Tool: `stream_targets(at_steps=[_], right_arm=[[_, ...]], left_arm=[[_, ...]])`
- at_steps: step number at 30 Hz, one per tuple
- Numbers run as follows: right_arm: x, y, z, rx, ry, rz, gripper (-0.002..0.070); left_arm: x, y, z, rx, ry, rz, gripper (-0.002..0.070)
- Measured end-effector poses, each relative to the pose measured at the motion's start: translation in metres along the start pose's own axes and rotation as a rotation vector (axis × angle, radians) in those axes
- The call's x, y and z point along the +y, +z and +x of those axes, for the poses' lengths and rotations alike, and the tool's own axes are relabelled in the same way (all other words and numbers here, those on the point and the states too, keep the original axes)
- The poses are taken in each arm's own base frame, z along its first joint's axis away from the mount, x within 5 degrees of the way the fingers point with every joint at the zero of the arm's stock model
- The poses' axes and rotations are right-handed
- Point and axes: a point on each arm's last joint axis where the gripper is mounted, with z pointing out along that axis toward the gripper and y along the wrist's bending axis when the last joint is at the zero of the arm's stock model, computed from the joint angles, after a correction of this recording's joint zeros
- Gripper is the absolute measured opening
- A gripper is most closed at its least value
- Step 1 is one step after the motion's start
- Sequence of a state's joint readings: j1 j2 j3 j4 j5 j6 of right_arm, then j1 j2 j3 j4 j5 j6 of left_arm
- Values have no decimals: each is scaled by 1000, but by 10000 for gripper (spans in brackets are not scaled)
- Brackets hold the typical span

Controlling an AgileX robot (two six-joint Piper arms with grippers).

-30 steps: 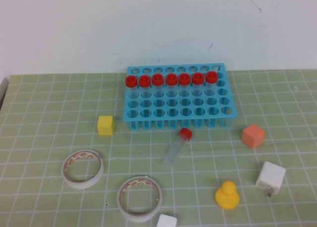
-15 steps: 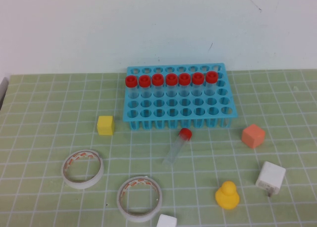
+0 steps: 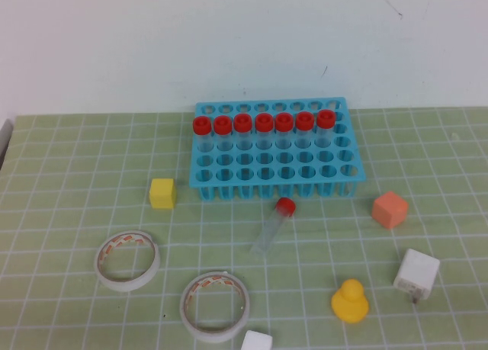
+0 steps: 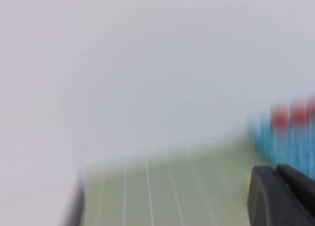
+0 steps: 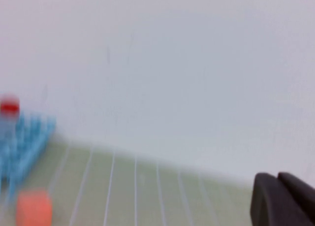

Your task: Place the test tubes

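- Left gripper (image 4: 276, 186): fingers clenched together and grasping nothing. Only their dark tips show, cut off by the edge of the left wrist view. The gripper is held above the counter (image 3: 76, 182) and faces the pale wall.
- Right gripper (image 5: 278, 191): fingers likewise clenched and empty, with only the tips in frame. It is above the counter and touches nothing.
- Neither arm appears in the high view, so their exact stations over the counter cannot be told.
- From the wrist views the rack and the orange cube can be made out only as patches of colour.
- Loose test tube (image 3: 273, 225): lies flat on the counter at frame centre, just in front of the blue rack (image 3: 252, 191). It is apart from the rack, with its red cap toward it.
- Seven red-capped tubes (image 3: 263, 125) stand upright in one row of the rack, toward its far side. Their lower ends are hidden in the holes.
- Yellow cube (image 3: 162, 192): left of the rack.
- Orange cube (image 3: 390, 209): right of the rack.
- Two tape rolls (image 3: 127, 259) (image 3: 215, 305): lower left.
- Yellow duck (image 3: 349, 300) and white block (image 3: 416, 274): lower right.
- A second white piece (image 3: 256, 341) is cut off by the bottom edge.
- A grey object (image 3: 4, 140) is cut off at the left edge; I cannot tell what it is.
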State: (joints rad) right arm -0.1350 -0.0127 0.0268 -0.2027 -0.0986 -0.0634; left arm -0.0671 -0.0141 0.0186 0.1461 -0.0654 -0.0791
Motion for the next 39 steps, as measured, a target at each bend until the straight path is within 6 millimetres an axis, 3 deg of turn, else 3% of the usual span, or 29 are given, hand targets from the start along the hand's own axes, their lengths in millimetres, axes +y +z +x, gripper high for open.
stream_targets(at_steps=[10,21,24,27,33,36,39], right_arm=[[-4,-18,-54,-638,48,26,-1],[-10,-21,-57,-689,321,3,-1],[-12,-18,-63,-637,334,-3,-1],[-17,-17,-80,-535,326,3,-1],[-32,-25,-121,-269,247,51,-1],[-35,-16,-129,-163,140,57,-1],[-36,1,-126,16,79,37,-1]], left_arm=[[-7,-13,-46,-534,111,56,-1],[-9,-20,-56,-676,115,67,-1],[-7,-21,-58,-699,57,58,-1],[-3,-17,-60,-615,8,34,-1],[7,-19,-106,-352,-59,-10,-1],[9,-20,-128,-280,-42,-19,-1],[10,-14,-132,-246,42,-31,-1]])
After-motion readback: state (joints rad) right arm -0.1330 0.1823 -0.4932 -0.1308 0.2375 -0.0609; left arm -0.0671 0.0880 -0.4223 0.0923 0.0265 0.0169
